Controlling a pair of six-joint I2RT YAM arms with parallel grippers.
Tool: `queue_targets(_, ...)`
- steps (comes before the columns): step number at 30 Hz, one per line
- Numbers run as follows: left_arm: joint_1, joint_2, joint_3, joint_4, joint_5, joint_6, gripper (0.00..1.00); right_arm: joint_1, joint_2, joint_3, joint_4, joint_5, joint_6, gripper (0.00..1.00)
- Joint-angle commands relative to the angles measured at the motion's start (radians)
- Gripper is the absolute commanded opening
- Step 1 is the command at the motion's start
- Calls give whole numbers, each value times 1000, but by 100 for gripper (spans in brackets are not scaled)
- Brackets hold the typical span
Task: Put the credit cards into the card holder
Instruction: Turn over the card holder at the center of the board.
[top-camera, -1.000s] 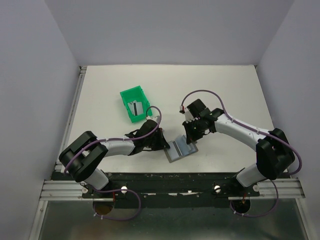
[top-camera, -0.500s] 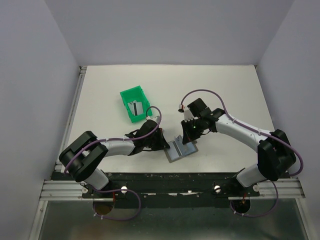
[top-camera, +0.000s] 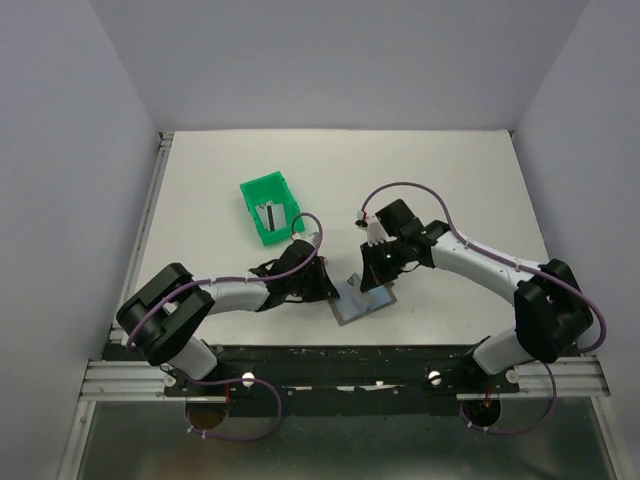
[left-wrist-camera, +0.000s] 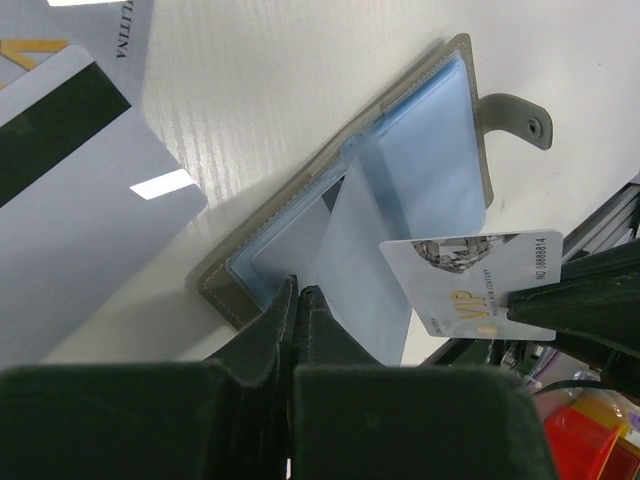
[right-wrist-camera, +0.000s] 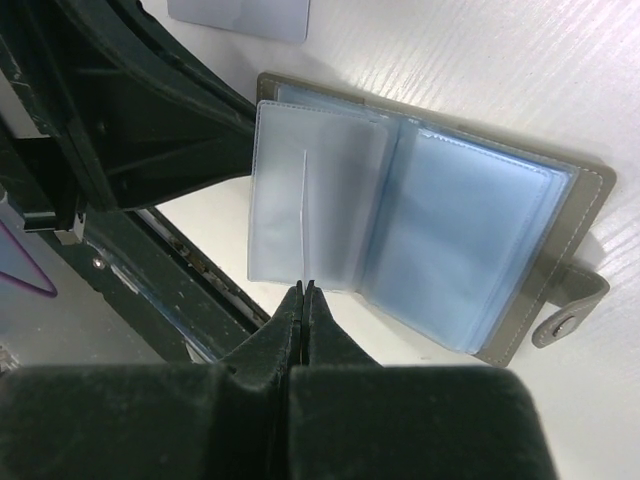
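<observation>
The grey-brown card holder (top-camera: 352, 305) lies open on the table, with its light blue sleeves (left-wrist-camera: 420, 170) showing. My left gripper (left-wrist-camera: 298, 292) is shut, its tips resting on the holder's near edge (right-wrist-camera: 470, 230). My right gripper (right-wrist-camera: 306, 288) is shut on a whitish credit card (left-wrist-camera: 470, 275) printed "VIP". It holds the card on edge just above a raised clear sleeve (left-wrist-camera: 360, 270). In the right wrist view the card (right-wrist-camera: 304, 200) shows only as a thin line. A second card with a dark stripe (left-wrist-camera: 80, 190) lies flat beside the holder.
A green plastic bin (top-camera: 252, 190) stands behind the left arm with a striped card (top-camera: 270, 216) in it. The table's front edge and black rail (top-camera: 330, 355) run just below the holder. Both arms meet over the holder.
My right gripper has moved slightly left and nearer with the card, closer over the holder. The left gripper and the holder have stayed put.
</observation>
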Motion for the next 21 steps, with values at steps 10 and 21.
queue_targets(10, -3, -218, 0, -218, -138, 39, 0, -3, 91, -32, 88, -28, 60, 0)
queue_targets(21, -22, -143, 39, -184, -100, 71, 0, -4, -32, -52, 108, 135, 153, 0)
